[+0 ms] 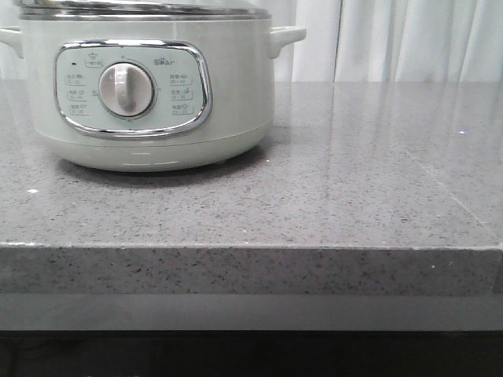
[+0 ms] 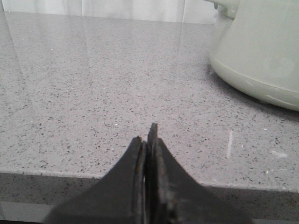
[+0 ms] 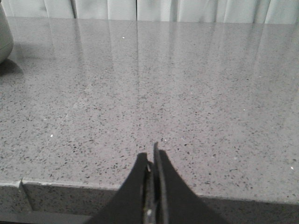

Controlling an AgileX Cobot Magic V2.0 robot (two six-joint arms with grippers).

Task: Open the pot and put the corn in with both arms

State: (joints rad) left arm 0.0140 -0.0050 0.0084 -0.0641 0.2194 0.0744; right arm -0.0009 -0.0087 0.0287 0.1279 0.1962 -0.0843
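Observation:
The pot (image 1: 149,94), a large pale grey-green cooker with a chrome-framed panel and round dial (image 1: 126,89), stands at the back left of the grey speckled counter with its metal-rimmed lid (image 1: 141,9) on. Its lower wall also shows in the left wrist view (image 2: 261,51), and a sliver of it in the right wrist view (image 3: 3,37). The corn is out of view. My left gripper (image 2: 147,136) is shut and empty over the counter's front edge, apart from the pot. My right gripper (image 3: 152,154) is shut and empty over the front edge. Neither gripper shows in the front view.
The grey speckled counter (image 1: 354,173) has a thick front edge (image 1: 251,271). White curtains (image 1: 409,39) hang behind it. A seam or notch in the counter's edge shows in the right wrist view (image 3: 22,184).

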